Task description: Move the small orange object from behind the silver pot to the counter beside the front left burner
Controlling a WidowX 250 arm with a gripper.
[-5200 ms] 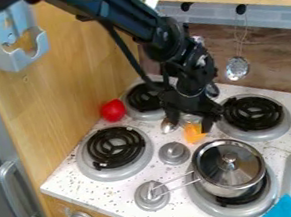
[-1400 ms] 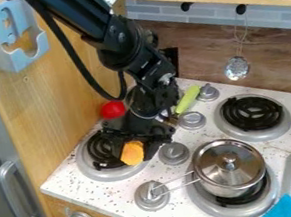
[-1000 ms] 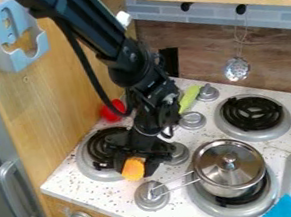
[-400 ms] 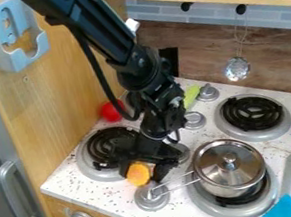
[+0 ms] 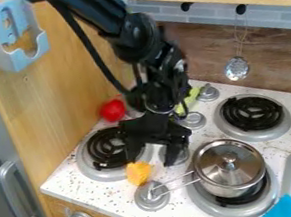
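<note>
Roughly lengthwise toward camera, orange chunk [image 5: 138, 173], near spread end effector [image 5: 152, 160]

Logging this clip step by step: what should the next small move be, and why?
Probably a short lift straight up. The claw stands open, the orange piece sits by one fingertip rather than between the two, and the handle of the lidded pot is nearby, so rising first seems safest.
</note>
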